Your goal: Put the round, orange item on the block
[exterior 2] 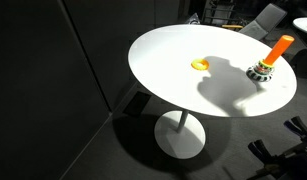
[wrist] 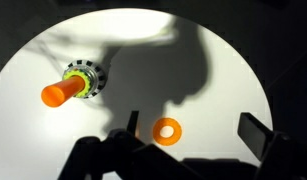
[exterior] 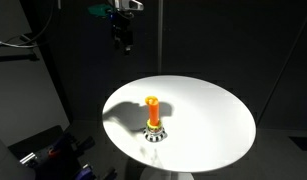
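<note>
Round orange item (exterior 2: pixel 200 65) lies flat on the white worktop (exterior 2: pixel 161 50), apart from the block (exterior 2: pixel 261 72) and not touching it. The block stands near the worktop edge in this exterior view, and its orange peg (exterior 2: pixel 280 47) rises from the middle of the striped base (it looks tilted here, but this may be only the camera angle). In the wrist view the round orange item (wrist: pixel 168 131) shows between the two dark fingers (wrist: pixel 255 135) of the hand (wrist: pixel 191 122), lying on the worktop below them; the hand is released, its fingers spread wide and holding nothing. In an exterior view the hand (exterior: pixel 121 40) hangs high above the worktop (exterior: pixel 213 110), behind the block (exterior: pixel 153 130).
</note>
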{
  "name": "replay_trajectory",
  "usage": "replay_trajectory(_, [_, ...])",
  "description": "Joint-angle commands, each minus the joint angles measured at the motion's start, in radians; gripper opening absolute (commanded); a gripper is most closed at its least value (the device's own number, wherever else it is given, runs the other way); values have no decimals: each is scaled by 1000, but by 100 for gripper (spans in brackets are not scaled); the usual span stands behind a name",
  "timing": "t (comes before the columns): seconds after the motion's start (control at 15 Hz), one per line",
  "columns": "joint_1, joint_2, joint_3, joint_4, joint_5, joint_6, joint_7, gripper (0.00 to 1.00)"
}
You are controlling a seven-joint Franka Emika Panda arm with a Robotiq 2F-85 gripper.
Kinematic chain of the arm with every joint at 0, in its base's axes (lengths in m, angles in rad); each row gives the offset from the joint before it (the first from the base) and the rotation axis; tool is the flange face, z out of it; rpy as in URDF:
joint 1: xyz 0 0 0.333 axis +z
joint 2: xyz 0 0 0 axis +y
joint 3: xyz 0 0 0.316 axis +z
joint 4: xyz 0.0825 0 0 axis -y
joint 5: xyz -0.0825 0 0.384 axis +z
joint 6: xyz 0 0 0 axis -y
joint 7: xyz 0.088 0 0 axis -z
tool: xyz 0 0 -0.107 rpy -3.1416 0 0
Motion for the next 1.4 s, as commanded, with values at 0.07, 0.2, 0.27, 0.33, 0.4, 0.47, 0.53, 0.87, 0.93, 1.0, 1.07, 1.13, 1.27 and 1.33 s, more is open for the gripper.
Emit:
replay_trajectory(0.07, [4, 137, 14, 129, -7, -2, 87, 100])
replay_trajectory(0.2, [8, 196, 16, 170, -16, 10, 114, 100])
replay_trajectory(0.27, [10, 221, 16, 187, -23, 18, 126, 100])
replay_trajectory(0.33, [13, 251, 16, 202, -32, 34, 137, 100])
replay_trajectory(0.4, [16, 277, 14, 217, -40, 40, 144, 100])
replay_trajectory(0.47, [20, 301, 13, 230, -48, 50, 156, 100])
replay_trajectory(0.53, [25, 323, 11, 233, -59, 74, 169, 100])
replay_trajectory(0.87, [52, 409, -4, 216, -138, 235, 248, 100])
replay_trajectory(0.93, [55, 425, -7, 218, -143, 255, 264, 100])
replay_trajectory(1.0, [58, 440, -11, 220, -143, 268, 276, 100])
replay_trajectory(1.07, [61, 452, -16, 223, -141, 278, 286, 100])
replay_trajectory(1.13, [63, 463, -20, 226, -139, 282, 296, 100])
replay_trajectory(1.27, [59, 448, -15, 195, -119, 281, 259, 100])
replay_trajectory(1.33, [59, 451, -15, 195, -119, 281, 258, 100])
